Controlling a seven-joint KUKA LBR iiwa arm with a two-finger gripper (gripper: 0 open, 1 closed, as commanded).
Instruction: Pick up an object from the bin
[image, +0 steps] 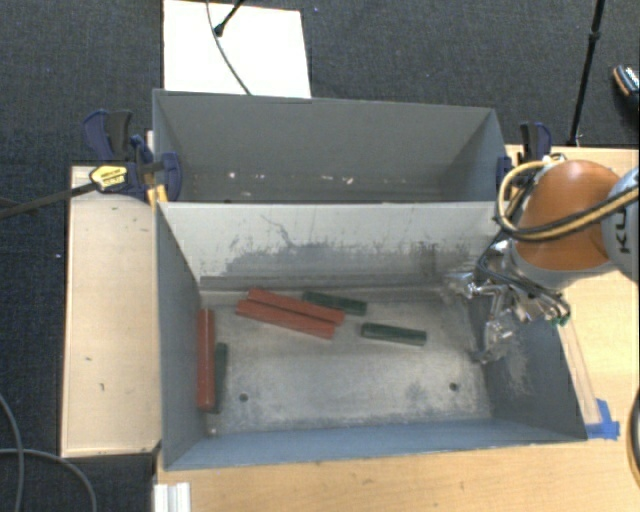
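My gripper (488, 345) hangs at the right side of the bin, close to the right wall, its metal fingers pointing down above the bin floor with nothing seen between them. The nearest loose thing is a short dark green bar (393, 335) lying flat to the gripper's left, a clear gap away. Further left two long red-brown bars lie side by side at a slant, with a second dark green bar (335, 301) just behind them.
Along the left wall lies another red-brown bar (205, 359) on end-to-end with the wall, a small dark green piece (220, 358) beside it. Bare bin floor stretches across the front and under the gripper.
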